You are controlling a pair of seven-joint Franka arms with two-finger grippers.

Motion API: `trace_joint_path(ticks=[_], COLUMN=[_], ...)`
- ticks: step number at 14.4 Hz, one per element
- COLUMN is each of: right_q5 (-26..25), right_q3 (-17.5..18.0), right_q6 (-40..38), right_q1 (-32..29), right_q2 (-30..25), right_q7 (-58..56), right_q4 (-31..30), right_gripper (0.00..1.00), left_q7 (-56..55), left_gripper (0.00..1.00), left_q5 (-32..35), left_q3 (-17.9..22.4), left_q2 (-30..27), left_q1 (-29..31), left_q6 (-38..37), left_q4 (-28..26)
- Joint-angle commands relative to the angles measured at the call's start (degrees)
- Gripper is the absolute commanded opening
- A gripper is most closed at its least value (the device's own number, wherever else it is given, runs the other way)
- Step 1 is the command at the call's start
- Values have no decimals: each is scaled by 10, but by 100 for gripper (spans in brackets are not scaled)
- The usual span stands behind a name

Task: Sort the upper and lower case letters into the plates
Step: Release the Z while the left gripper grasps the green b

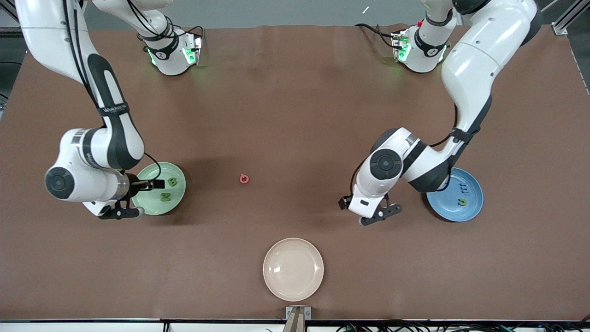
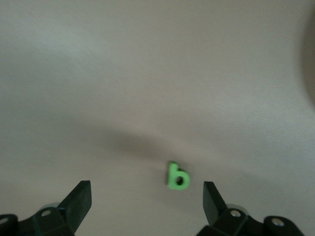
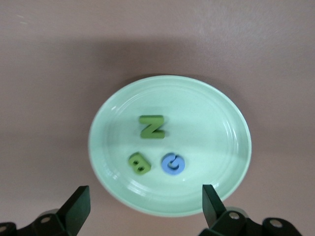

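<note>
**Three capitals in the mint plate**

Your right gripper (image 3: pixel 142 206) hung released over the pale mint green round plate (image 3: pixel 216 108), holding green N (image 3: pixel 151 126), green B (image 3: pixel 139 163) and blue G (image 3: pixel 173 163). Your left gripper (image 2: pixel 146 199) hovered spread above a small green lower-case b (image 2: pixel 177 176) on the table.

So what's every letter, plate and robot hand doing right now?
Mint plate: holds N, B, G.
Blue plate: holds small letters.
Beige plate: bare.
Red Q: on table.
Green b: on table.
Left gripper: open above b.
Right gripper: open above mint plate.
</note>
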Motion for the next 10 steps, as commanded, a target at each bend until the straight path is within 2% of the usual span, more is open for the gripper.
trace_joint_path(ticks=[1,5,10], right_q5=[9,15,18], right_q3=[11,11,11], right_q6=[-12,4,152], right_q1=[4,74,180], right_q2=[-14,-19,-16], right_q7=[52,204,388], right_q4=[-1,-16,-90], right_gripper=[100,100,100], left_q7=[-20,-56,-58], left_gripper=[100,100,100], left_q5=[-9,-9,-9], left_q3=[15,23,40], left_q2=[38,65,79], left_q1=[-27,-38,-56], left_q6=[-7,44,68], left_q4=[48,49,49])
